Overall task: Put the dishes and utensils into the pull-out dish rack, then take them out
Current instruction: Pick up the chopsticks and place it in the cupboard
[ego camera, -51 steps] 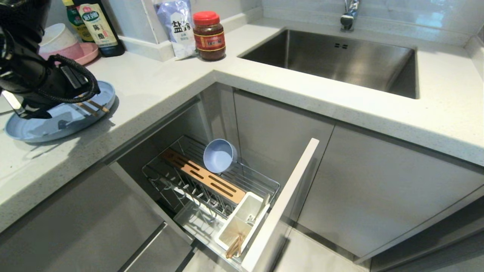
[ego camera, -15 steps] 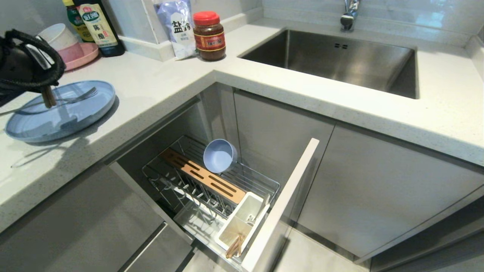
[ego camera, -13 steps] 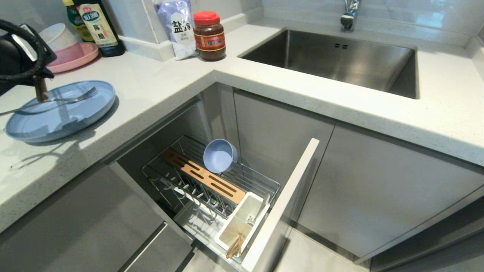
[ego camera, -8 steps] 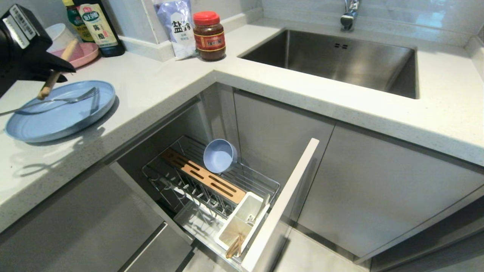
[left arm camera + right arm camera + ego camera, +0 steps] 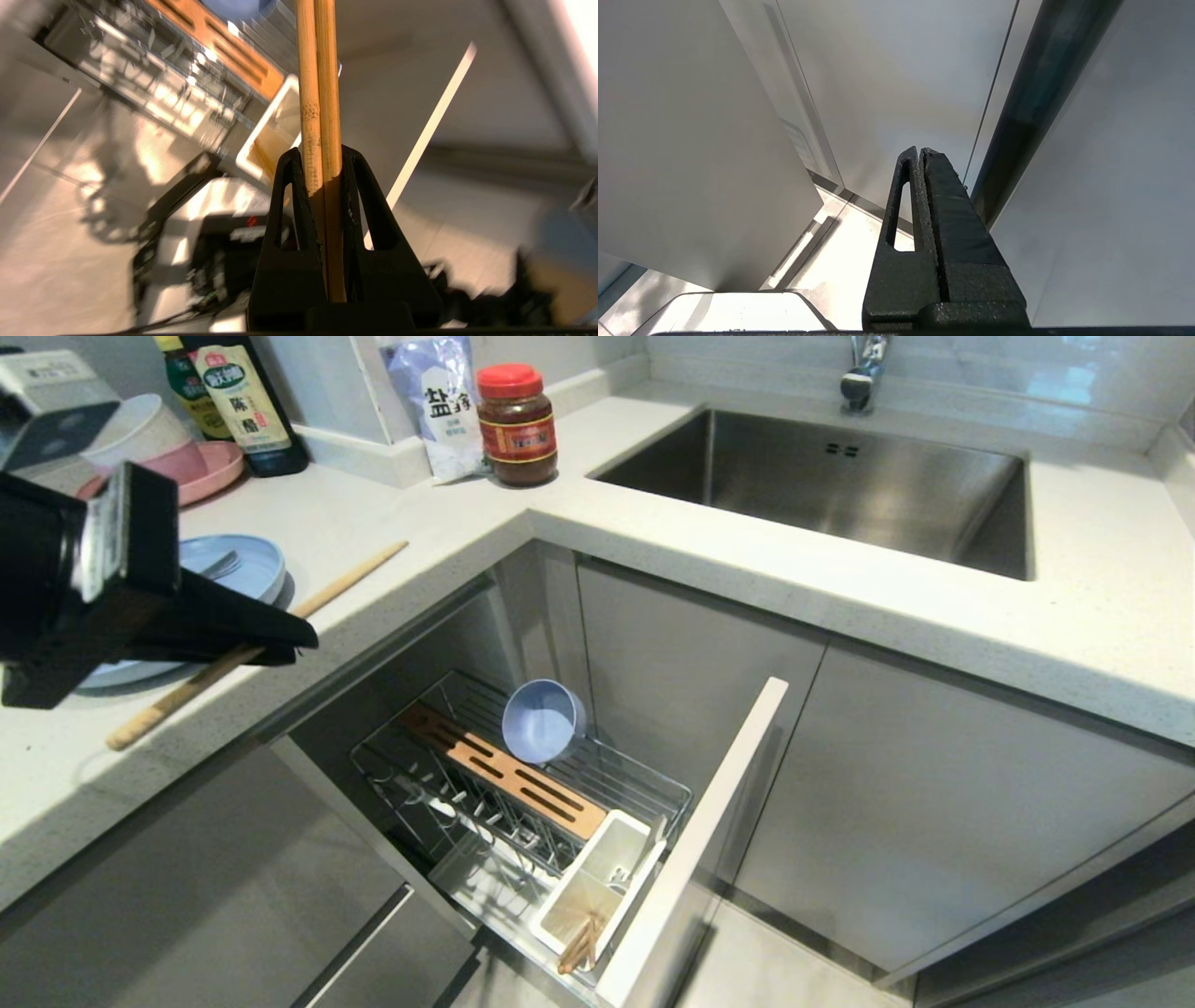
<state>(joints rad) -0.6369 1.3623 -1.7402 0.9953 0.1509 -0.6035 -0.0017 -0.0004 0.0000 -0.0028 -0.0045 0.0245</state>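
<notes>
My left gripper [image 5: 299, 647] hangs over the counter's front edge, shut on a pair of wooden chopsticks [image 5: 345, 581] that lie slanted across the counter line. In the left wrist view the chopsticks [image 5: 320, 93] stand side by side between the fingers of that gripper [image 5: 320, 151]. Behind it, the pale blue plate [image 5: 245, 569] holds the fork [image 5: 220, 563]; the arm hides most of both. Below, the pull-out dish rack [image 5: 644, 784] stands open with the blue bowl [image 5: 541, 721] on edge inside. Its white caddy [image 5: 607, 854] holds more wooden sticks [image 5: 581, 943]. My right gripper [image 5: 920, 150] is parked, shut and empty, by cabinet fronts.
A pink plate with stacked bowls [image 5: 201, 467], sauce bottles [image 5: 243, 401], a salt bag [image 5: 434, 401] and a red-lidded jar [image 5: 516, 425] stand along the back of the counter. The sink [image 5: 840, 485] lies to the right. The rack's white front panel [image 5: 695, 840] juts out.
The left gripper has lifted the chopsticks off the plate and swung right toward the counter edge. The chopsticks have turned from hanging down to lying slanted.
</notes>
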